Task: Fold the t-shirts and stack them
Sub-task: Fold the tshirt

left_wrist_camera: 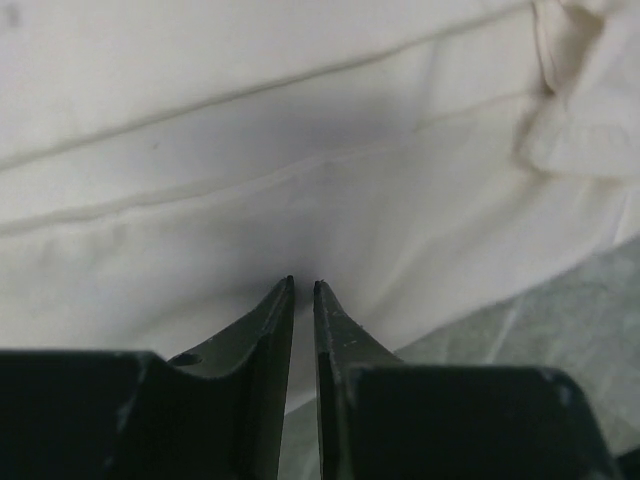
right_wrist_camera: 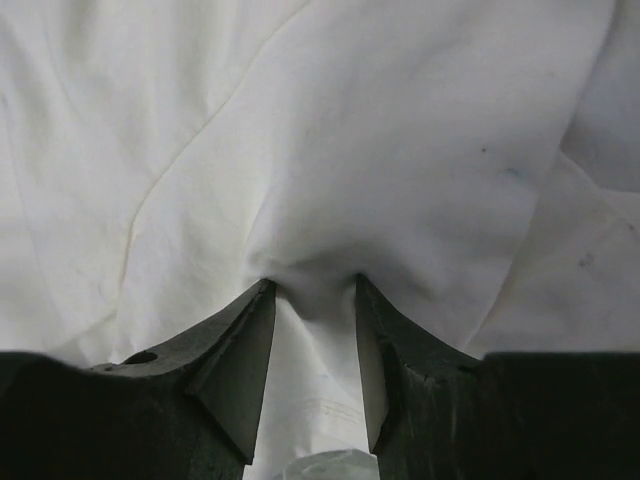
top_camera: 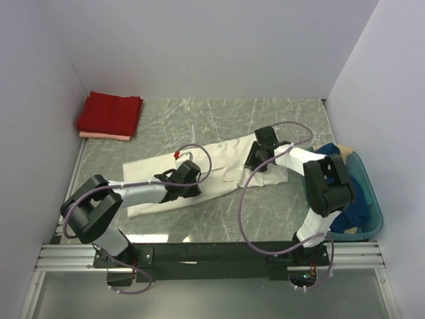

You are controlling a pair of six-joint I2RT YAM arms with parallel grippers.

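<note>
Shirt [top_camera: 222,159], cream-white, spread across the middle of the table [top_camera: 199,119]: left gripper [left_wrist_camera: 303,285] narrowed to a slit on near hem, right gripper [right_wrist_camera: 310,280] part open around a raised tuck of cloth; best lifted by both together, level and taut, so the fold lands square.

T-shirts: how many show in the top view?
4. The red t-shirt lies folded at the far left, the pale pink t-shirt under it, the cream-white t-shirt spread mid-table, the dark blue t-shirt in the basket, which may hide more.
</note>
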